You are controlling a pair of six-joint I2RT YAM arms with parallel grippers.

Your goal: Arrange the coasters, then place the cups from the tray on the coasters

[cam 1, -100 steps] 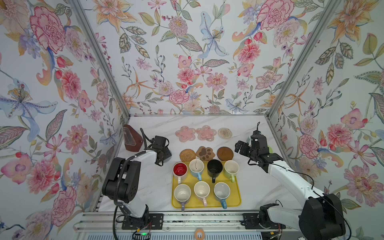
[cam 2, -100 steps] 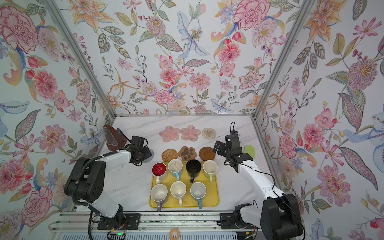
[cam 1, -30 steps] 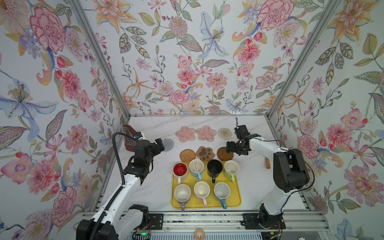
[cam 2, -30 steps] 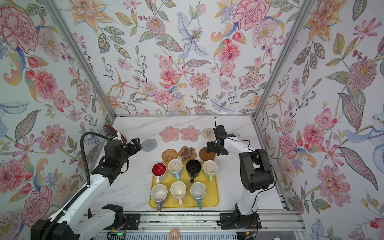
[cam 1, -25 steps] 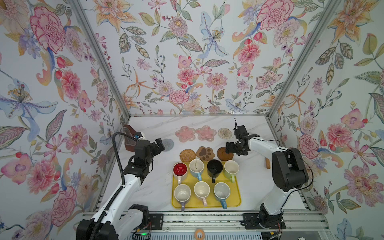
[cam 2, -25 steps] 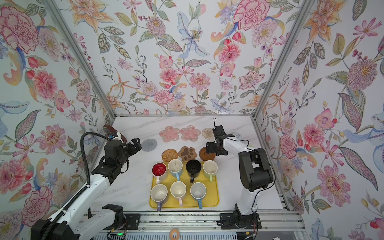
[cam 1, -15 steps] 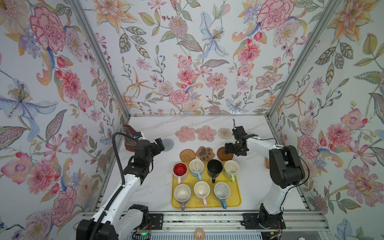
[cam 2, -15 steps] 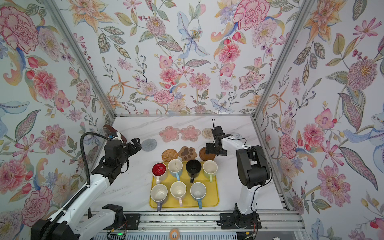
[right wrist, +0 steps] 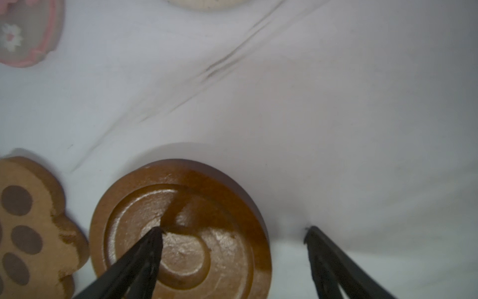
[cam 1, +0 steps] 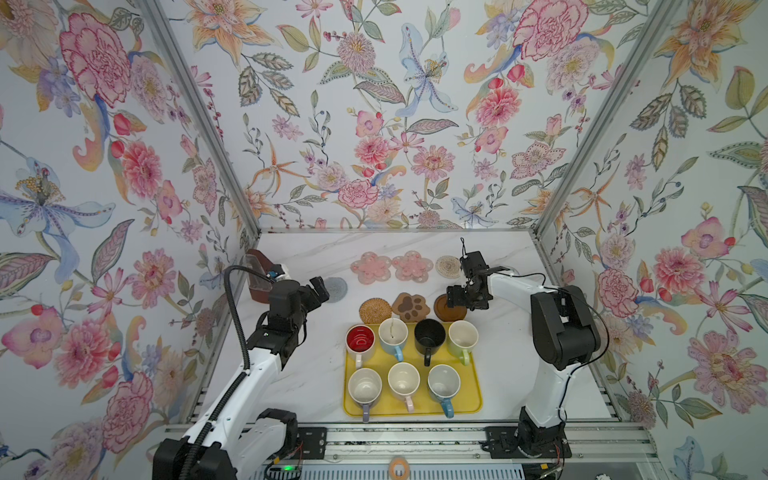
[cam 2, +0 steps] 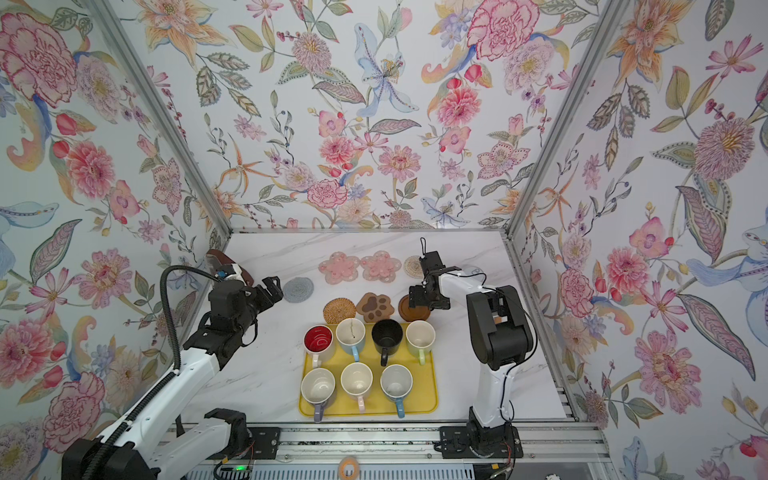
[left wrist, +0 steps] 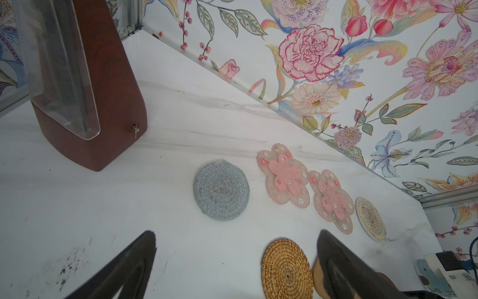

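Several coasters lie behind the yellow tray [cam 1: 471,405]: two pink flowers [cam 1: 371,267] [cam 1: 412,266], pale woven [cam 1: 448,266], grey woven [cam 1: 336,289], tan rattan [cam 1: 375,310], brown paw [cam 1: 411,306] and dark wooden [cam 1: 441,311]. Several cups stand in the tray, among them red-inside [cam 1: 360,337], black [cam 1: 429,332] and light green [cam 1: 462,333]. My right gripper [right wrist: 232,230] is open and low. One finger is over the dark wooden coaster [right wrist: 219,207], the other beside its rim on the table. My left gripper [left wrist: 236,233] is open and empty, near the grey woven coaster [left wrist: 221,190].
A brown wooden stand with a clear cover [cam 1: 259,282] sits at the back left, close to my left arm. Floral walls close in the white marble table [cam 1: 291,374] on three sides. The rail with both arm bases runs along the front edge.
My right gripper has slid a little left over the dark wooden coaster, and its jaws have narrowed slightly. The left arm has not moved.
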